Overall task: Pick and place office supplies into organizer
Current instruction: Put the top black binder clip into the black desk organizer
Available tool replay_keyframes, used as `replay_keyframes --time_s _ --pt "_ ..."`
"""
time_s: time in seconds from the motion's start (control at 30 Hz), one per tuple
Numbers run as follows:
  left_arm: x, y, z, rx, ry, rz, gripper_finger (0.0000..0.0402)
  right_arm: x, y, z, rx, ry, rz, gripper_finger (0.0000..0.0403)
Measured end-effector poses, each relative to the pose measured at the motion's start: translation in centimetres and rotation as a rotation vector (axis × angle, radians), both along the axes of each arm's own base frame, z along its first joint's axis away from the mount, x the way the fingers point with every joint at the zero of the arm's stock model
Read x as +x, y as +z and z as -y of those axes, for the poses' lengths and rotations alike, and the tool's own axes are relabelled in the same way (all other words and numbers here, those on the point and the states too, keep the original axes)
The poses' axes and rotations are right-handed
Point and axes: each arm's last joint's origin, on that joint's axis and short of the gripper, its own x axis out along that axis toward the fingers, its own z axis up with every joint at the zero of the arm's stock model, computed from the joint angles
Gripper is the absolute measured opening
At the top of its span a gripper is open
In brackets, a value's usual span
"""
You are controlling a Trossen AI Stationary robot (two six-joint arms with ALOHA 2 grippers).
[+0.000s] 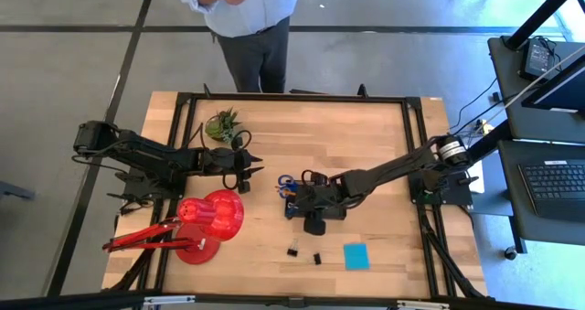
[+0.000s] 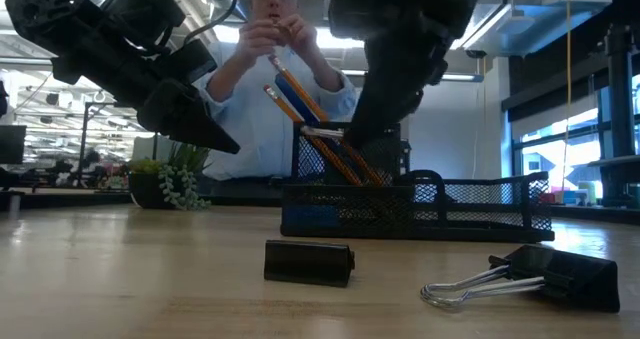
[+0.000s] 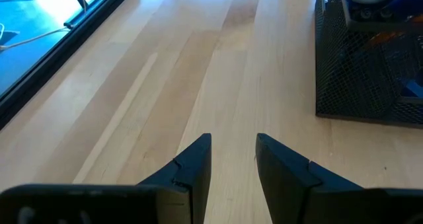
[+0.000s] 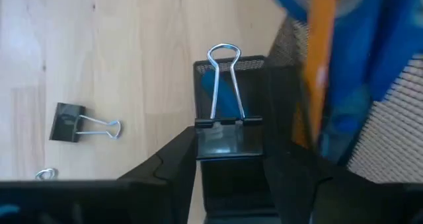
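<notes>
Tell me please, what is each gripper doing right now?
Left gripper: open, empty, above bare table.
Right gripper: shut on a binder clip, over the organizer.

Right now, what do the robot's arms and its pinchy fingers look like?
Both arms are dark, nearly black, built of jointed segments. The right arm has a silvery ring near its base with cables trailing off. The left gripper has two flat, wedge-shaped black fingers; the right gripper has the same.

The right claw (image 4: 231,159) is clamped mid-table, while the left claw (image 3: 233,159) hovers with fingers parted.
</notes>
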Motion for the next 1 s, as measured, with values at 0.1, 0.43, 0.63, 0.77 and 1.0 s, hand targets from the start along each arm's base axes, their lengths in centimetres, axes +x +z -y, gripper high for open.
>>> replay_keyframes --time_s 0.1,0.43,0.63,0.77,1.0 --pt "0.0 0.0 0.0 0.000 0.000 -0.003 0.0113 0.2 -0.9 -0.1 -0.010 0.001 -0.026 0.0158" --pt "0.0 0.0 0.0 0.000 0.000 -0.005 0.0113 0.4 -2.2 0.0 -0.051 -0.012 -0.062 0.0158" --pt "0.0 0.0 0.0 0.000 0.000 -0.005 0.0113 0.3 -2.2 0.2 -0.098 -0.039 -0.061 0.0158" --pt "0.0 0.0 0.0 -0.001 0.000 -0.005 0.0113 0.2 -2.3 0.2 -0.101 -0.039 -0.066 0.0158" --pt "0.0 0.0 0.0 0.000 0.000 -0.005 0.0113 0.2 -2.3 0.2 -0.100 -0.040 -0.069 0.0158"
